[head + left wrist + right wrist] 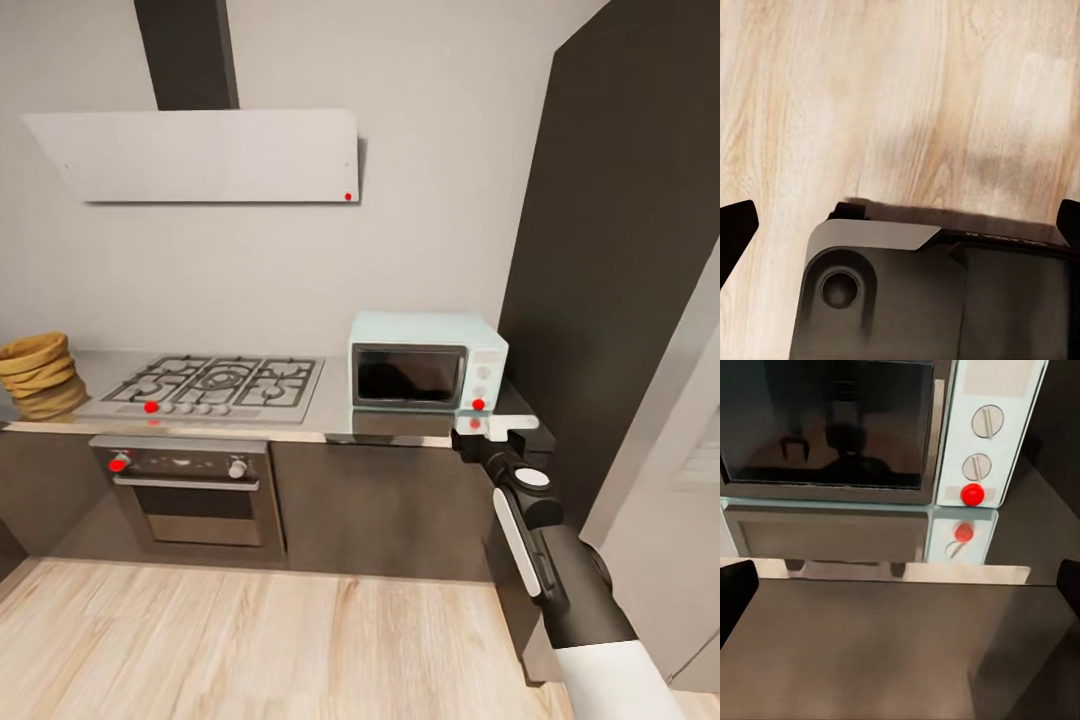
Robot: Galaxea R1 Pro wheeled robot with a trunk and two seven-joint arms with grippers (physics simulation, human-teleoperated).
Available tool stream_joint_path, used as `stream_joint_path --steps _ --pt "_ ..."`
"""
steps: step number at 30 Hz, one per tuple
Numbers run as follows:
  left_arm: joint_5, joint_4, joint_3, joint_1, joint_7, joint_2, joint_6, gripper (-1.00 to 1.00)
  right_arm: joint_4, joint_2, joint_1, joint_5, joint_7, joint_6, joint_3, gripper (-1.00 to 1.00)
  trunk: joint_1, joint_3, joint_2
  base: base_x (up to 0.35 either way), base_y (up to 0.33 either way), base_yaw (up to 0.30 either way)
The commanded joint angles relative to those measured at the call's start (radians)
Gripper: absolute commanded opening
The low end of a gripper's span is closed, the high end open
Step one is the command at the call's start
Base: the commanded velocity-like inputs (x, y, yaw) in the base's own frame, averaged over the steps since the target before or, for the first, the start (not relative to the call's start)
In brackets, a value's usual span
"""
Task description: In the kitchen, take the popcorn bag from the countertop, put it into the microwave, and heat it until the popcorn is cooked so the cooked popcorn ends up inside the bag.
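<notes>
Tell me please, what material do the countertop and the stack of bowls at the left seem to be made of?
The countertop looks like polished grey metal, perhaps stainless steel: it mirrors the microwave and its red button. The stacked bowls look like unglazed wood or bamboo: a matte tan-brown tone, though no grain shows clearly.

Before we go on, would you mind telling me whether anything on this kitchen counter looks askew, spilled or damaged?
Nothing stands out. The microwave sits squarely on the countertop with its door shut, the gas hob looks tidy, and the stack of wooden bowls stands a little unevenly but intact. No spill shows. The right hand hovers at the counter edge below the microwave's red button.
</notes>
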Motion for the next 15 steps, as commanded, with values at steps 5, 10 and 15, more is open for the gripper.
stream_joint_path --steps 5,10,15 --pt "0.000 0.001 0.004 -0.001 0.000 -0.001 -0.003 1.00 0.001 -0.001 -0.001 -0.001 -0.006 0.006 -0.001 1.00 0.000 -0.001 -0.001 0.172 -0.042 0.000" --pt "0.000 0.000 0.004 -0.001 0.000 0.000 -0.004 1.00 0.003 -0.003 0.001 -0.001 -0.016 0.004 -0.001 1.00 0.000 -0.001 -0.001 0.330 -0.104 0.000" --pt "0.000 0.001 0.004 -0.001 0.000 0.000 -0.003 1.00 0.004 -0.003 0.001 -0.001 -0.017 0.003 -0.001 1.00 0.000 -0.001 -0.001 0.309 -0.077 0.000"
